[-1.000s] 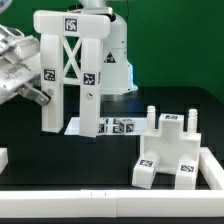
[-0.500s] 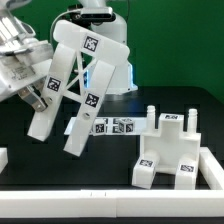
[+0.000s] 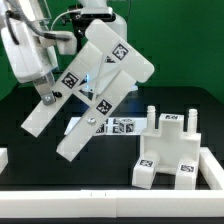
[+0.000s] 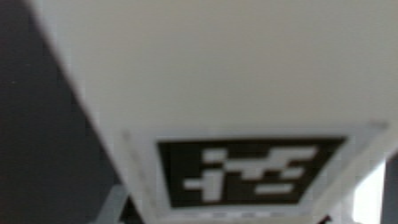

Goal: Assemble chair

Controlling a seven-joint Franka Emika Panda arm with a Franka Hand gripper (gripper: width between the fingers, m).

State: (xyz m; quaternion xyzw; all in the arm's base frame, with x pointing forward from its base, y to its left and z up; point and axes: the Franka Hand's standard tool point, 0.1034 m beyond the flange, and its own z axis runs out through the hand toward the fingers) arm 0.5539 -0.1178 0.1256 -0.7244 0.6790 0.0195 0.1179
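Frame: the back frame [image 3: 105,68], two uprights with a cross brace, hangs tilted above the table [image 3: 60,172] at the exterior view's left.
Gripper: the gripper [image 3: 50,96] seems clamped on one bar [image 4: 196,70]; its fingers are mostly hidden.
Seat: the seat block [image 3: 168,150] rests at the exterior view's right with its pegs [image 3: 150,112] up, well apart from the frame.
Why: the tilt probably turns the frame towards those pegs.

You've a black worktop [image 3: 60,183], seat part [image 3: 170,152] resting on it at the exterior view's right, marker board [image 3: 119,125] flat nearby toward the middle, white rails [image 3: 90,206] along its edges.
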